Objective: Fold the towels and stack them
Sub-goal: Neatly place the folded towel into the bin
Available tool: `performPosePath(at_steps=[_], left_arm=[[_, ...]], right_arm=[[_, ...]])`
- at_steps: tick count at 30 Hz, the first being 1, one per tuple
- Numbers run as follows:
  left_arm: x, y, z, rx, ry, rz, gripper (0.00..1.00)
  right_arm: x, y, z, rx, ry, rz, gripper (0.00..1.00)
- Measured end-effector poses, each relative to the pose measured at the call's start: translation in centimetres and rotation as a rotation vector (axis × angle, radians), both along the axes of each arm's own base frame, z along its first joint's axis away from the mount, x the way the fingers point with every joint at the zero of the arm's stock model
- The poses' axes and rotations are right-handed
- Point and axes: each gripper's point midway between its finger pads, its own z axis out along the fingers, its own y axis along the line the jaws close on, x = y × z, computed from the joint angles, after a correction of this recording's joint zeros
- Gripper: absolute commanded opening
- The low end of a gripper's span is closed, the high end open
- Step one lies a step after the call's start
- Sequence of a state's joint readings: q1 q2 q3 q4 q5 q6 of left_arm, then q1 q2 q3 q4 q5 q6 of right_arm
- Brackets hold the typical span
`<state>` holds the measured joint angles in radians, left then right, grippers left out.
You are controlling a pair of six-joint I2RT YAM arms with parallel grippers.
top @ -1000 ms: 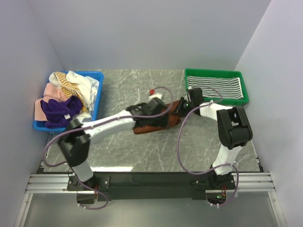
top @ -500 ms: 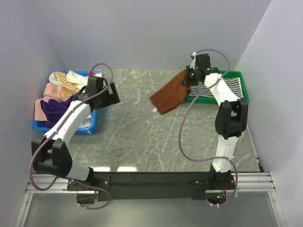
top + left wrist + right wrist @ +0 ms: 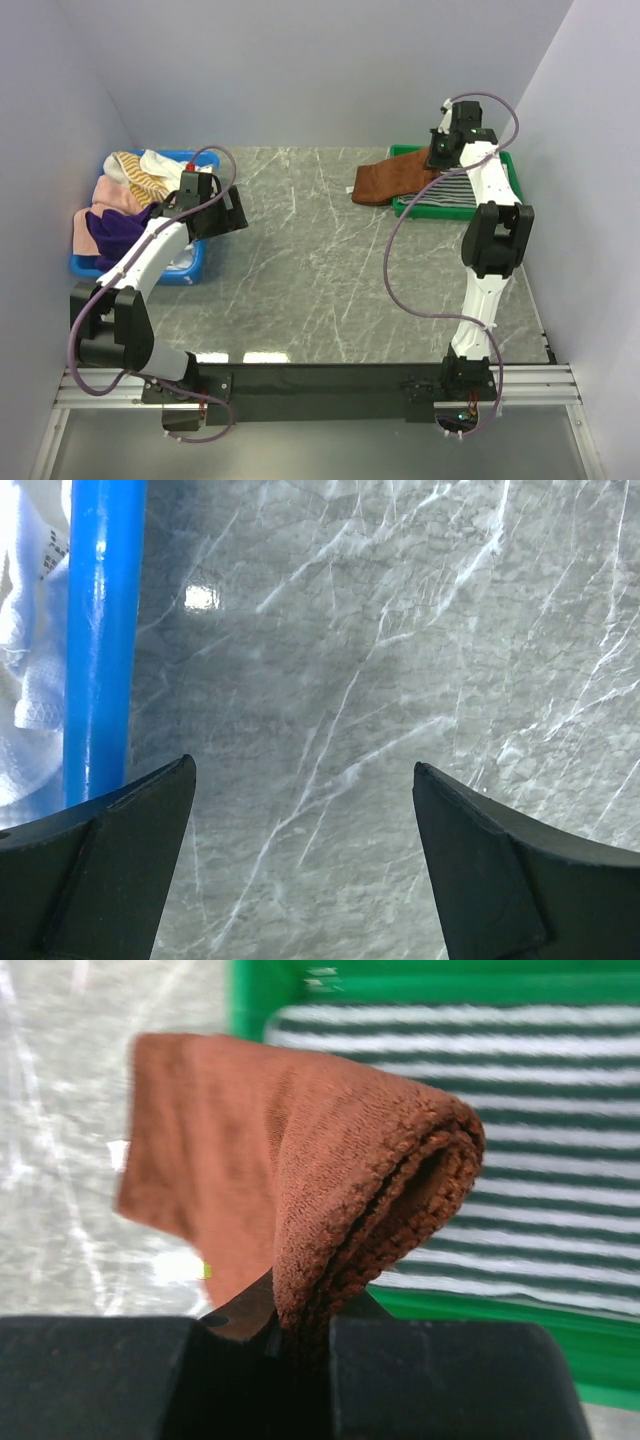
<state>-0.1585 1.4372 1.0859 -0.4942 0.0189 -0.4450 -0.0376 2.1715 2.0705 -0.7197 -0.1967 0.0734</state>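
The right gripper point(image 3: 300, 1335) is clamped tight on the folded edge of the brown towel point(image 3: 390, 182), which hangs half over the green tray's point(image 3: 512, 190) left rim, half over the table point(image 3: 300, 290). Whether its far end drags on the table is hard to tell. To land it well, carry it fully over the striped towel point(image 3: 470, 195), lower until it rests flat, edges matched, then release so the fold holds. The left gripper point(image 3: 305, 780) gapes wide and empty beside the blue bin point(image 3: 200, 268), where the unfolded towels point(image 3: 130, 200) wait.
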Motion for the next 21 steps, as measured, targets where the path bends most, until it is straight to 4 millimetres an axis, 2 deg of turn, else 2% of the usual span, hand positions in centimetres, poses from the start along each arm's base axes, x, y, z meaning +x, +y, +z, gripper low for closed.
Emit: performPosePath(at_steps=[13,17,21], left_arm=[[0.4,0.1,-1.4,0.020,0.026,-0.006,0.95],[0.5,0.0,-1.8,0.020,0.035,-0.010,0.94],[0.5,-0.2,-2.0,0.019,0.039,-0.015,0.94]], right_arm=[[-0.4,-6.7,-0.4,-0.055,0.001,0.003,0.00],[-0.5,-8.2,-0.5,-0.073,-0.001,-0.002,0.00],[-0.6,-8.9,-0.5,-0.090,-0.003,0.000,0.00]])
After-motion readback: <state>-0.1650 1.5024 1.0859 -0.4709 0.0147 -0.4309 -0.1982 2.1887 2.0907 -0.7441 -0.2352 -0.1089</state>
